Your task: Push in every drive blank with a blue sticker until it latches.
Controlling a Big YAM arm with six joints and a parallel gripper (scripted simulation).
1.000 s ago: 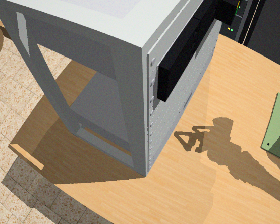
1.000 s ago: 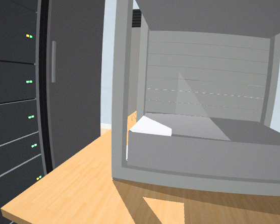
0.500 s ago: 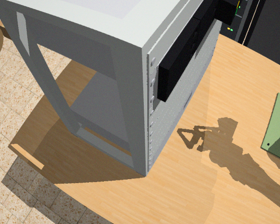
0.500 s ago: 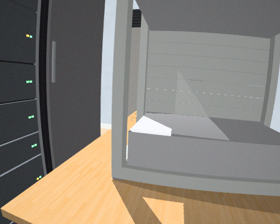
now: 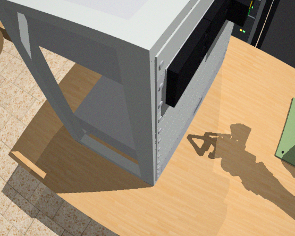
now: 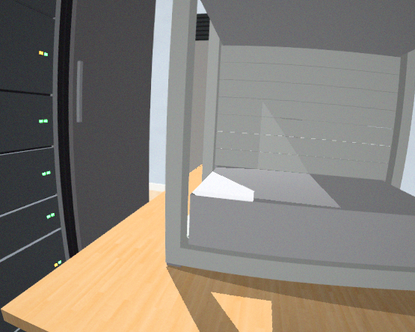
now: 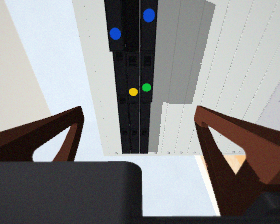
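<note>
Approach step: gripper (image 7: 140, 125), jaws fully open and empty, faces the rack (image 7: 91, 75). Next, press a blue-stickered drive blank (image 7: 115, 34) squarely, without shifting the rack.

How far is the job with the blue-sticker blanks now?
Nothing looks done: the black blanks jut from the rack. In hand: the open, empty gripper faces them. Left: pushing in both blanks with blue stickers.

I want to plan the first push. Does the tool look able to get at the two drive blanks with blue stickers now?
Probably yes. The open, empty tool faces the rack front, and nothing stands before the blue-stickered blanks.
</note>
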